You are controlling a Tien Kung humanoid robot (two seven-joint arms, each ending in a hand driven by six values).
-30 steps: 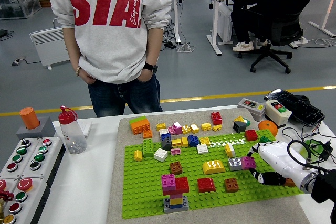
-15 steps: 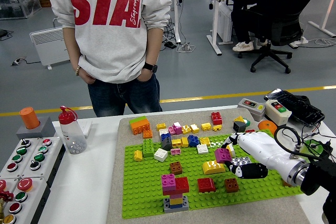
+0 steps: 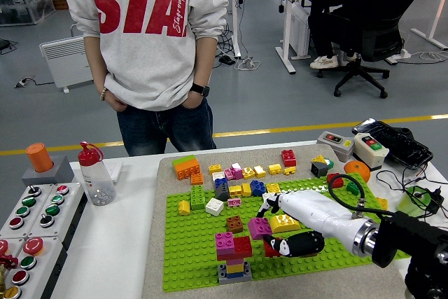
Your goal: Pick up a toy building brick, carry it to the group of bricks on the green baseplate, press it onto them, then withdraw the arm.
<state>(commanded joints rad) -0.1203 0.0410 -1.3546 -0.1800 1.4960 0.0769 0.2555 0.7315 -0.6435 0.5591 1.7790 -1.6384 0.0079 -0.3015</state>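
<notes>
1. Magenta brick (image 3: pixel 259 227): small, square, studded on top, pink-purple plastic. It is gripped at the tip of the right hand (image 3: pixel 290 223), above the green baseplate (image 3: pixel 192 260) and just right of the brown brick (image 3: pixel 234 224).
2. Right hand: white shell with black finger segments, reaching in from the right edge across the baseplate. Its fingers (image 3: pixel 297 244) are clenched round the magenta brick; the lower black ones lie over a red brick (image 3: pixel 269 247).
3. Group of bricks (image 3: pixel 233 253): a low stack near the baseplate's front edge, with a magenta block and a red block on top, then yellow and purple layers on a grey base. The held brick is near it, up and to the right, not touching.
4. Green baseplate: studded, lying on a grey mat (image 3: pixel 157 243) on the white bench (image 3: pixel 112 243).
5. Loose bricks on the plate's far half: green (image 3: pixel 198 197), white (image 3: pixel 214 206), blue (image 3: pixel 257 188), yellow (image 3: pixel 283 223); an orange one (image 3: pixel 186 167) sits on the mat.
6. Person (image 3: pixel 143 33): grey sweatshirt with red lettering, standing at the far side, both hands in jeans pockets.
7. Bench left side: clear bottle with red cap (image 3: pixel 93 175), button panel (image 3: pixel 28 225).
8. Left hand: out of view.
</notes>
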